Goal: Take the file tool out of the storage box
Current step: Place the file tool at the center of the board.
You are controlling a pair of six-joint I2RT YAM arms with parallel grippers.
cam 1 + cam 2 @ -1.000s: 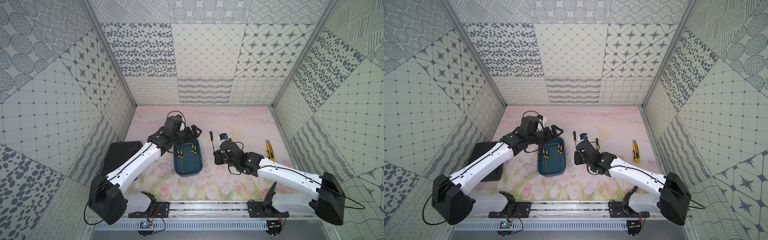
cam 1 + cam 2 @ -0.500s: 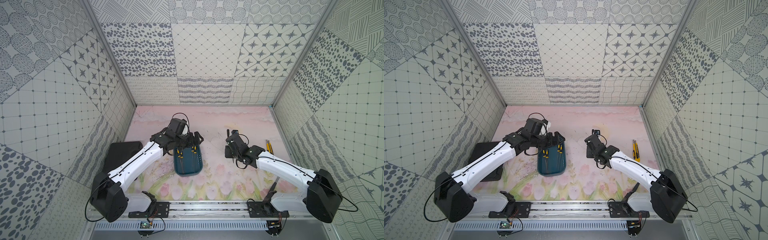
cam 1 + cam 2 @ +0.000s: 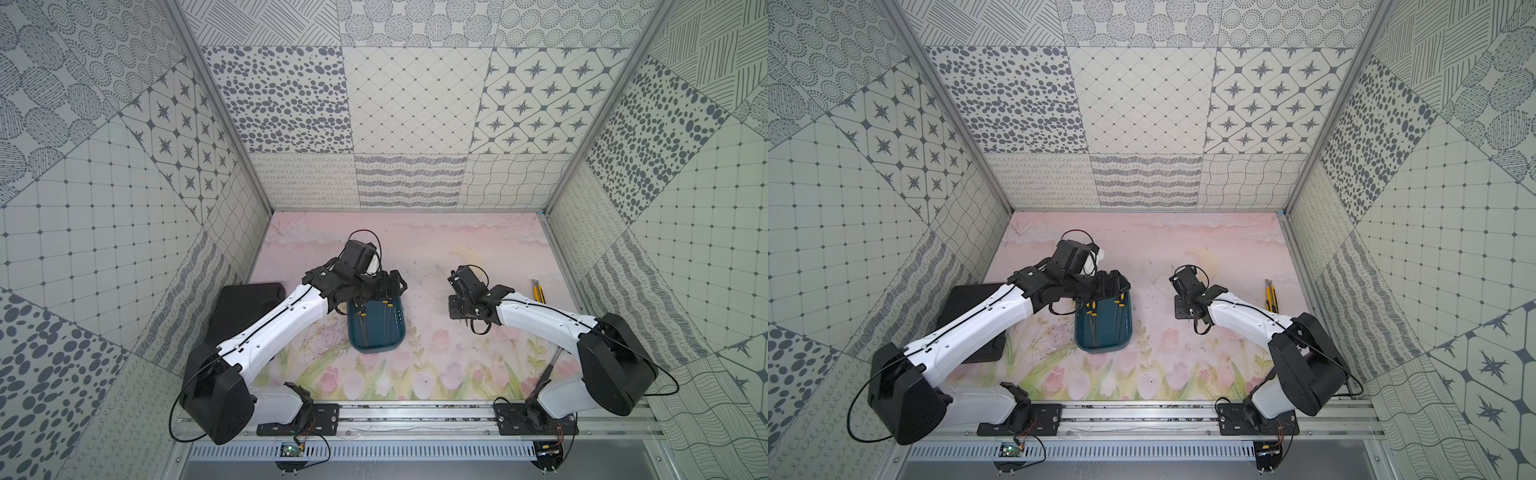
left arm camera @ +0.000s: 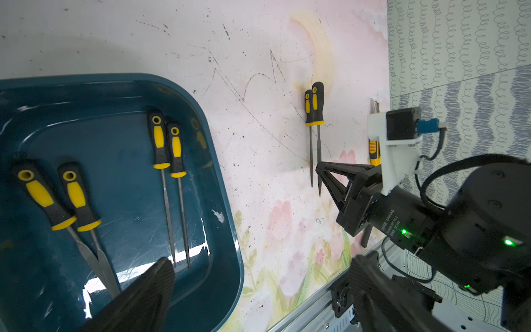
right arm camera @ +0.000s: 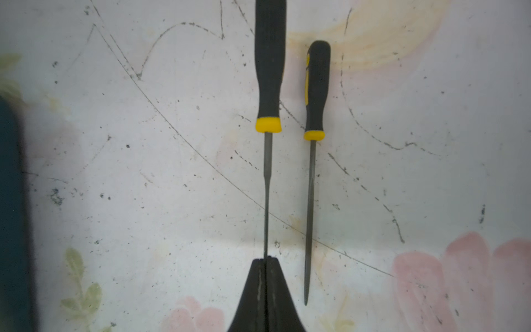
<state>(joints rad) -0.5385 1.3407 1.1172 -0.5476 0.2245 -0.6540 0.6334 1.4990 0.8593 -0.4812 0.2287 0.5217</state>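
Right gripper: jaws closed on the thin grey shaft of a black-and-yellow-handled file, out over the pink floral mat, just beside a second like file lying there. Left gripper: spread wide, empty, above the shallow dark teal plastic tub; four files lie inside.

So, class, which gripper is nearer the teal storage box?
Left. The left gripper hangs open over the far end of the storage box; the right gripper is off beside it over the mat, shut on a file.
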